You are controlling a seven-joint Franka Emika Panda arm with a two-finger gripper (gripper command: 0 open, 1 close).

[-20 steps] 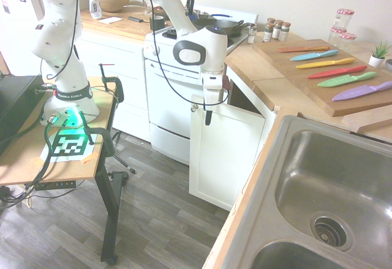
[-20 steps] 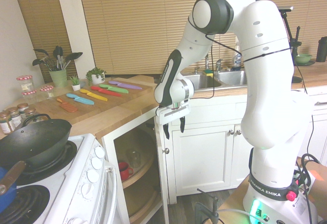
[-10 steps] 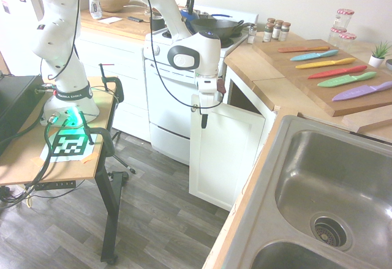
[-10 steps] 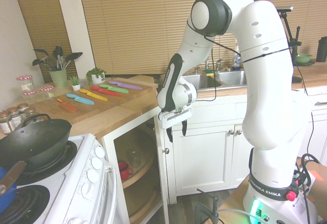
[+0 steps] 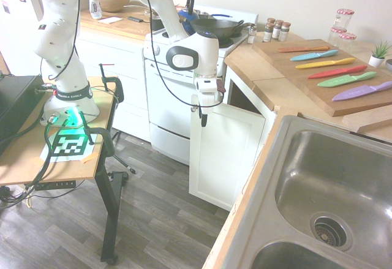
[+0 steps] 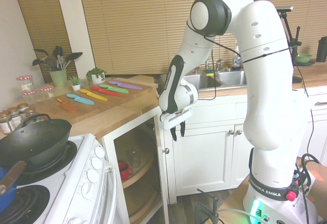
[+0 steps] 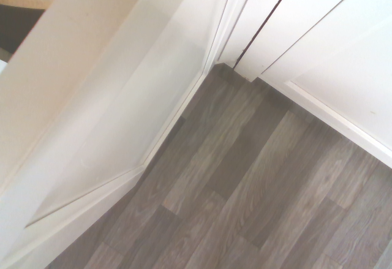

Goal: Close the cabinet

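The cabinet's narrow white door (image 5: 226, 152) stands swung out from the wood-topped corner unit, between the oven and the sink run. Seen edge-on, the door (image 6: 162, 183) shows its small silver knob (image 6: 166, 151). My gripper (image 5: 202, 118) points down at the door's upper free corner, just outside the outer face. From the other side the gripper (image 6: 178, 131) has its two dark fingers a narrow gap apart with nothing between them. The wrist view looks down the door panel (image 7: 110, 128) to the floor.
A white oven (image 5: 168, 97) with a black wok (image 6: 30, 142) flanks the opening. Inside, round shelves hold a red mug (image 6: 124, 170). A board with coloured knives (image 5: 324, 67) and a steel sink (image 5: 331, 189) sit on the counter. Grey plank floor (image 7: 257, 183) lies below.
The fingers have drawn much closer together. The gripper shifted slightly along the door's top corner. The door itself has not visibly moved.
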